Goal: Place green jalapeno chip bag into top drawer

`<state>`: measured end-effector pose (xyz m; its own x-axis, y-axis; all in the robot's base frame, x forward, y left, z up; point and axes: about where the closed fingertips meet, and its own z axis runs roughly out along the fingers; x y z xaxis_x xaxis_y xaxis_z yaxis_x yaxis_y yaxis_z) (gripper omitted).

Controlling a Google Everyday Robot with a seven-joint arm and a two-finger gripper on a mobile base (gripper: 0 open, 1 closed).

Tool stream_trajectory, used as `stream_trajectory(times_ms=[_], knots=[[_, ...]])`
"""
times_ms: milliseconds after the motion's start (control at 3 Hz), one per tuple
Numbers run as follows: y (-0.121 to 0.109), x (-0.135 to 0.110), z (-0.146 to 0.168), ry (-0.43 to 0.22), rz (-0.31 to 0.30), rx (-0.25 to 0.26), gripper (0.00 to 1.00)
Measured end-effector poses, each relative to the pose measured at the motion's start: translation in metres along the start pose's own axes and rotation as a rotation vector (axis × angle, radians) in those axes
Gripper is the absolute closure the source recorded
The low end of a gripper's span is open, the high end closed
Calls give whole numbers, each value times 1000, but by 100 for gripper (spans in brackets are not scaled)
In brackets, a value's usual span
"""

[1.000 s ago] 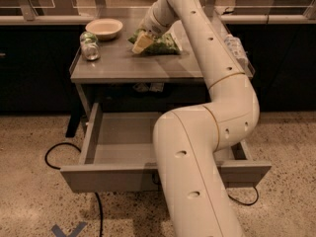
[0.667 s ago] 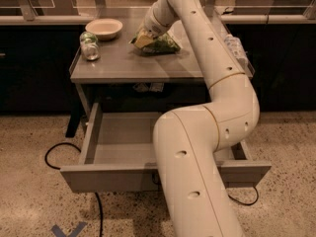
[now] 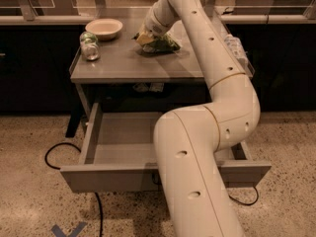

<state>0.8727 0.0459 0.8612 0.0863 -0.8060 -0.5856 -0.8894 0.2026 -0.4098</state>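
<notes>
Claw [image 3: 147,33] comes down at the left end of the green jalapeno chip bag [image 3: 161,44], touching its crumpled upper edge; it is clamped on the foil. Compared with 1 second ago almost nothing differs: the claw stays at that same end, and the bag lies on the same patch of the counter [image 3: 113,67], perhaps pressed a little flatter. The bag is glossy green foil, wrinkled, with a pale yellowish-white panel just under the claw. It sits toward the back of the flat grey counter, near the middle. Left of it stands a shallow, round, cream bowl [image 3: 103,28], and nearer the left edge a green and silver drink can. Below, the top drawer [image 3: 118,144] is pulled out: a wide, shallow grey metal tray with a bare floor. The smooth white arm [image 3: 197,147], dotted with small round holes, crosses its right half.
</notes>
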Motion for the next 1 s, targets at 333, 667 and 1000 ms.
stream_trajectory(times_ms=[333,667,1000], knots=[[20,1,4,8,17,-75,100],[46,-8,-33,48,27,-164,100],[61,-25,-94,109,34,-165,100]])
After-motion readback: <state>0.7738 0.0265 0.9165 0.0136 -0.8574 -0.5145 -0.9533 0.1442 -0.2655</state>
